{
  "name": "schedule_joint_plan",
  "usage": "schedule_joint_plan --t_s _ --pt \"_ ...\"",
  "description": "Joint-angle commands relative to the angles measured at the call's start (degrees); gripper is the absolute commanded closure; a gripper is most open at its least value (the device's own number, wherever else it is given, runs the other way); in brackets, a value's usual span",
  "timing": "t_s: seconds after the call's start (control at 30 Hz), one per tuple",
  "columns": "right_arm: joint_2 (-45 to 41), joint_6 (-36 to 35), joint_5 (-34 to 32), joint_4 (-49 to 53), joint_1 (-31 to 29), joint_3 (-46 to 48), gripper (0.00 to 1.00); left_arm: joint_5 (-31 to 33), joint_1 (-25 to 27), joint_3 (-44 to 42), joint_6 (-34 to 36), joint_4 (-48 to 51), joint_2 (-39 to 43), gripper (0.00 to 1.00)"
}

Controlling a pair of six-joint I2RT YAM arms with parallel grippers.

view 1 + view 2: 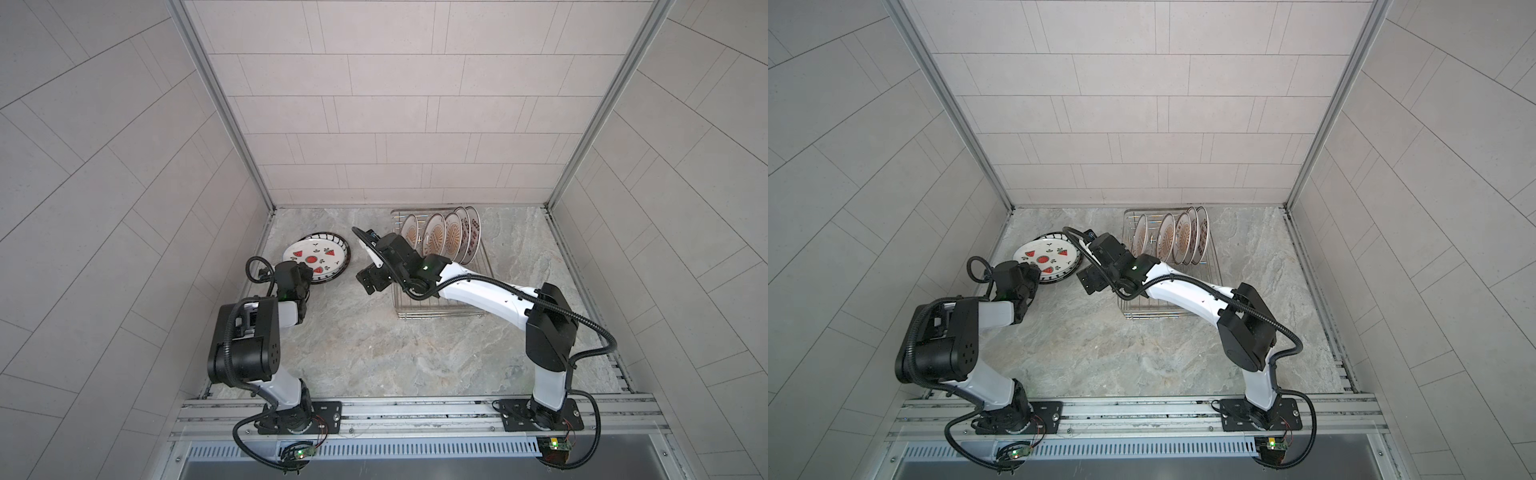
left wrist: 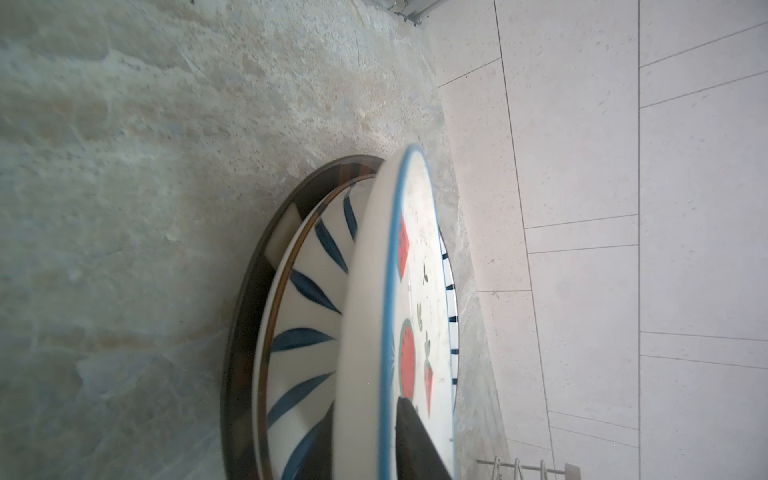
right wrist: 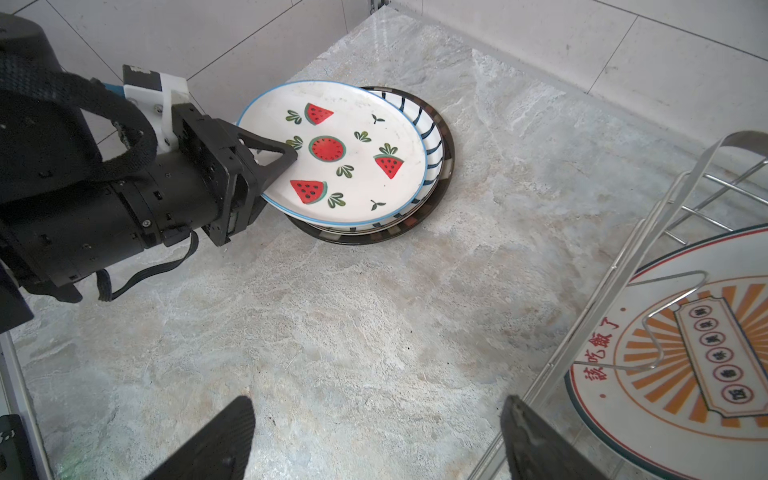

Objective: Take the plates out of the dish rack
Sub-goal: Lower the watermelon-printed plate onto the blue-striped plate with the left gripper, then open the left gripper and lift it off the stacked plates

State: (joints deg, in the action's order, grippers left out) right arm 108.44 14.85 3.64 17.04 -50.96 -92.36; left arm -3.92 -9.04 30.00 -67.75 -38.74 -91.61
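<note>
We look down into a tiled booth with a stone table (image 1: 374, 353). At back left, close to the left wall (image 1: 124, 208), three plates lie stacked: a watermelon plate (image 1: 314, 257) on top, a blue-stroke plate (image 3: 432, 141) under it and a dark plate (image 3: 445, 164) at the bottom. The left gripper (image 3: 286, 160) straddles the near rim of the watermelon plate, with one finger (image 2: 415, 440) over its face. We cannot tell whether the jaws pinch it or only bracket it. That plate sits tilted and off-centre on the stack.

The rack (image 1: 440, 313) stands right of centre against the back wall (image 1: 395, 124). Both top views show five plates upright in its far half. Its near half is bare wire, with the right arm (image 1: 478, 291) stretched over it. The right gripper (image 3: 374, 449) hangs just beside the rack's left edge, jaws spread wide and empty.

A strip of bare table runs between stack and rack, and the front half lies free up to the rail (image 1: 415, 409). Only the right wrist view shows the red characters and orange sunburst on the nearest racked plate (image 3: 685, 353). Only the left wrist view shows the stack's three rims edge-on.
</note>
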Motion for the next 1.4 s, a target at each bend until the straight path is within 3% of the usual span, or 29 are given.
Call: schedule_joint_plan --t_s 0.0,0.37,0.57,0.93,1.37 --pt "0.7 -0.1 -0.3 0.3 -0.3 -1.3 0.06 0.5 -0.6 2.2 0.3 -1.2 0.8 0.66" --pt "0.2 0.2 -0.4 0.2 -0.3 -0.7 0.06 1.8 -0.7 2.9 1.4 2.5 1.9 0.58" --pt "0.3 0.4 -0.3 -0.1 -0.5 -0.4 0.06 3.2 -0.6 2.6 1.5 4.3 2.7 0.44" --pt "0.1 0.4 -0.7 -0.1 -0.5 0.0 0.07 5.7 -0.6 2.8 3.4 9.4 6.2 0.41" --pt "0.2 0.4 -0.6 0.2 -0.5 -0.3 0.07 5.2 -0.6 3.4 2.9 8.3 4.2 0.42"
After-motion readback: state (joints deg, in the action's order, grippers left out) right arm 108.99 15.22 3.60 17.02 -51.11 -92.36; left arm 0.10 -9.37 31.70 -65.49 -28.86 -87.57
